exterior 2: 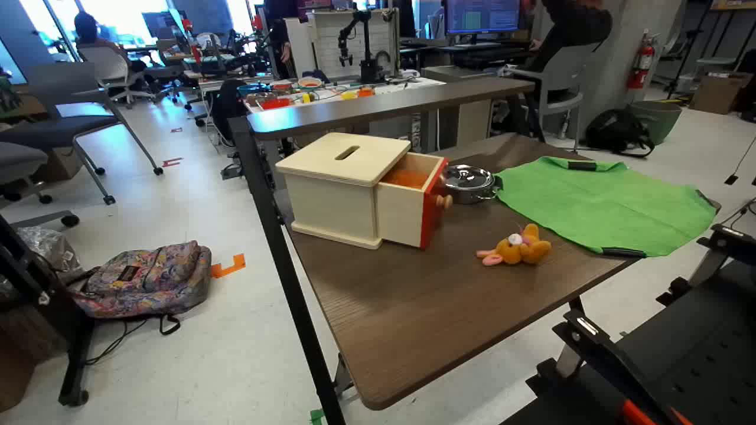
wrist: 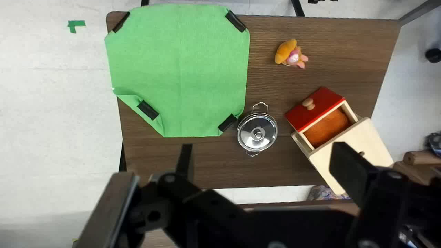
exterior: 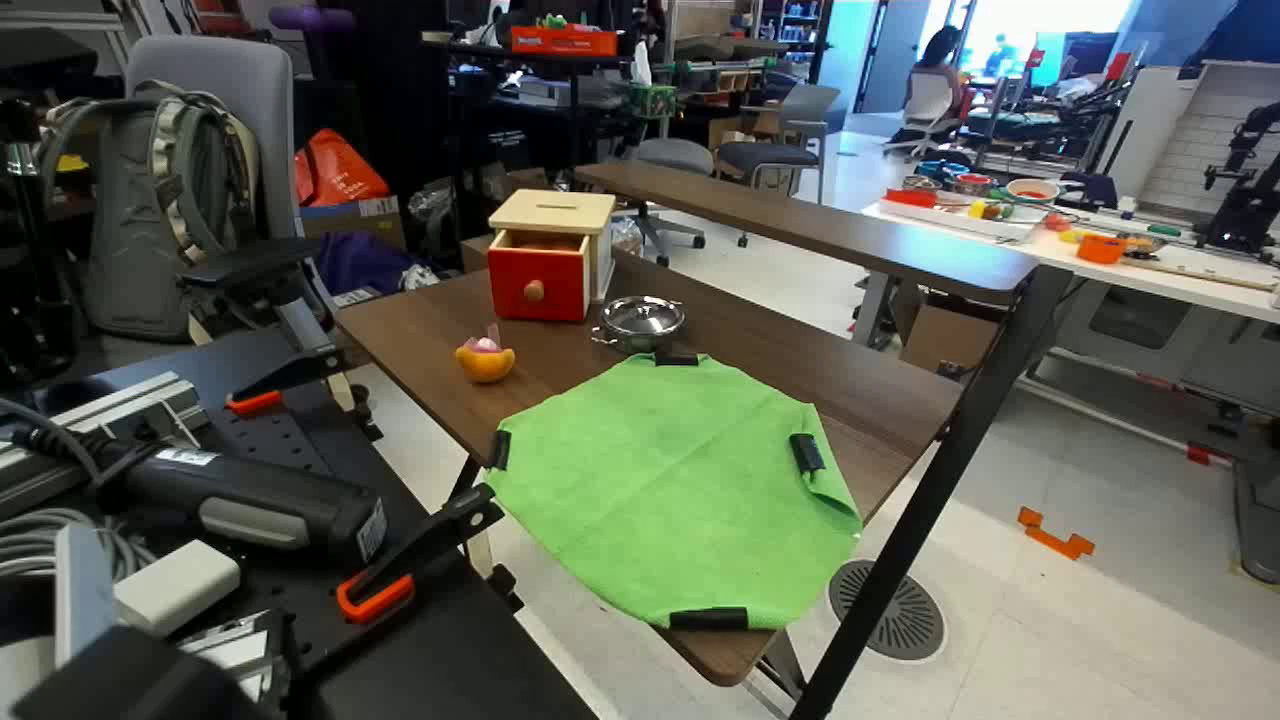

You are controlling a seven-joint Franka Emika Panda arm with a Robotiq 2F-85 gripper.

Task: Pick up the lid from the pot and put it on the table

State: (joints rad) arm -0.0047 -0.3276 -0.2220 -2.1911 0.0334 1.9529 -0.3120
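The lid (wrist: pixel 256 130) lies flat on the pot (exterior 2: pixel 473 196), covering it, a small knob (wrist: pixel 258 134) at its centre; the pot stands upright on the dark counter (wrist: pixel 220 162). Just beside the pot lies a corner of the green cloth (wrist: pixel 179 72), which bears four black strips (wrist: pixel 236 21) and reaches past the counter's edge. On the pot's other side, near but apart, stands the box (exterior 2: pixel 331 195), its red-fronted drawer (wrist: pixel 318 110) partly open and containing an orange item (wrist: pixel 325 129). The orange toy (wrist: pixel 286 51) lies toward a long edge of the counter, well apart from the lid. The hand (wrist: pixel 262 148), in the wrist view, is spread wide and grips nothing, the lid visible between its fingers (wrist: pixel 185 160).
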